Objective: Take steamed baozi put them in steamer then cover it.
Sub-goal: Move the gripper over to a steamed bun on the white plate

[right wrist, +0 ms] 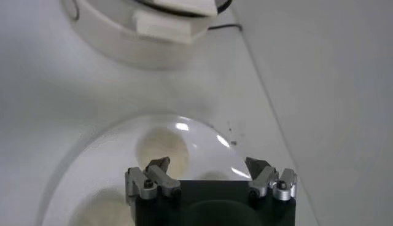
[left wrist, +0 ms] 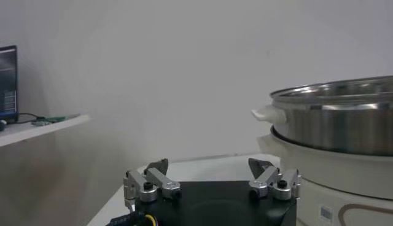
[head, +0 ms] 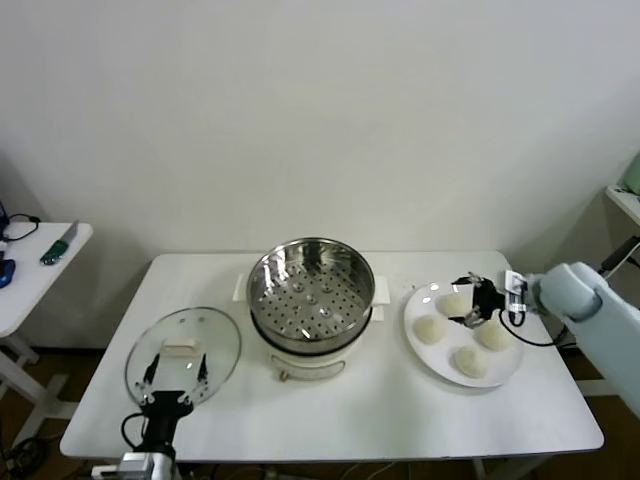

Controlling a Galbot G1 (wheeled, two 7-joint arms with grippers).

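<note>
The steamer (head: pixel 310 285), a shiny perforated steel basket on a white cooker base, stands empty at the table's centre. Four cream-white baozi lie on a white plate (head: pixel 415 345) to its right: one at the far side (head: pixel 452 303), one on the left (head: pixel 431 329), one on the right (head: pixel 494 336), one at the front (head: pixel 468 363). My right gripper (head: pixel 466 301) is open and empty, just above the plate at the far baozi (right wrist: pixel 161 145). The glass cover (head: pixel 183 355) lies flat at the front left. My left gripper (head: pixel 172 388) is open and empty at the cover's near edge.
The steamer (left wrist: pixel 344 120) rises close beside my left gripper (left wrist: pixel 209 167). The cooker base (right wrist: pixel 123 34) lies beyond my right gripper (right wrist: pixel 207 164). A small side table (head: pixel 40 262) with small items stands at the far left. The wall is close behind.
</note>
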